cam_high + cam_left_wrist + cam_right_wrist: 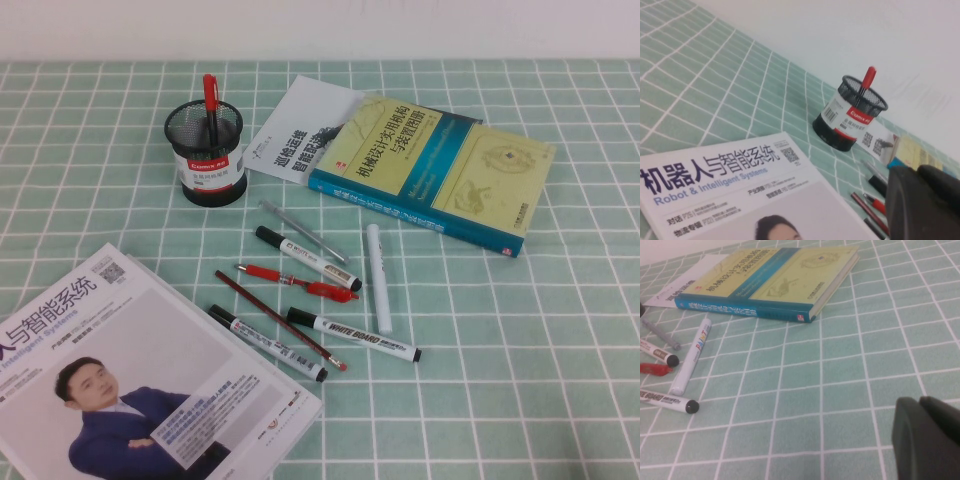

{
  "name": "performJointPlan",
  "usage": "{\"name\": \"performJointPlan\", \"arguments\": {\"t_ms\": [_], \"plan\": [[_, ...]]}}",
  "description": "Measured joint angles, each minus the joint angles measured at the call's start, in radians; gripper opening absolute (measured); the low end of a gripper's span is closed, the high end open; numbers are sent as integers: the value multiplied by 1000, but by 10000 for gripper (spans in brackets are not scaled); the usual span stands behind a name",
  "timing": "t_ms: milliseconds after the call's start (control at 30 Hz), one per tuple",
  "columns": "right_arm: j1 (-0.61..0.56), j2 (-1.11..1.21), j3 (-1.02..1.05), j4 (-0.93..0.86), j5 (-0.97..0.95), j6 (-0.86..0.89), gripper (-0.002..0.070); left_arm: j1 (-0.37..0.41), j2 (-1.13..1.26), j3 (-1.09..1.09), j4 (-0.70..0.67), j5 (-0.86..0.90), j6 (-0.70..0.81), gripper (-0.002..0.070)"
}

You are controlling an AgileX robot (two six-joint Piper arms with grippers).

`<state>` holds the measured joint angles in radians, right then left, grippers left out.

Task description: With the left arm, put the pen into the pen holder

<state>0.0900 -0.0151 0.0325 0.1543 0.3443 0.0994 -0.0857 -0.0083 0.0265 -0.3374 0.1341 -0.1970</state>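
The pen [268, 343], with black cap, black tail and greyish barrel, lies on the green checked cloth beside the magazine's edge. Only its dark end shows in the left wrist view [872, 227]. The black mesh pen holder [205, 152] stands upright at the back left with a red pen [211, 100] in it; it also shows in the left wrist view [850, 114]. My left gripper [917, 172] is shut and empty, above the magazine side and well short of the pens. My right gripper [920, 402] is shut and empty over bare cloth at the right. Neither arm shows in the high view.
Other pens lie around: a "WHITE BOARD" marker [353, 335], a red pen [298, 283], a brown pencil [280, 320], another black-capped marker [306, 258], a white marker [378, 278] and a grey pen [302, 232]. A magazine [120, 380] lies front left, a blue-yellow book [440, 170] back right.
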Motion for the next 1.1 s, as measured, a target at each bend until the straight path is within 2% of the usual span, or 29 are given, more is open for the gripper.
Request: {"name": "performJointPlan", "arguments": {"t_ms": [267,533,867,1100], "plan": [[0,0,0,0,0,0,-20,0,0,0,-30,2,-15,-4],[0,0,0,0,0,0,-20,0,109,-179,-43,171,-5,-4],[0,0,0,0,0,0,-20,0,513,-517,-43,507,204,-4],[0,0,0,0,0,0,-20,0,761,-659,-85,636,413,-4]]}}
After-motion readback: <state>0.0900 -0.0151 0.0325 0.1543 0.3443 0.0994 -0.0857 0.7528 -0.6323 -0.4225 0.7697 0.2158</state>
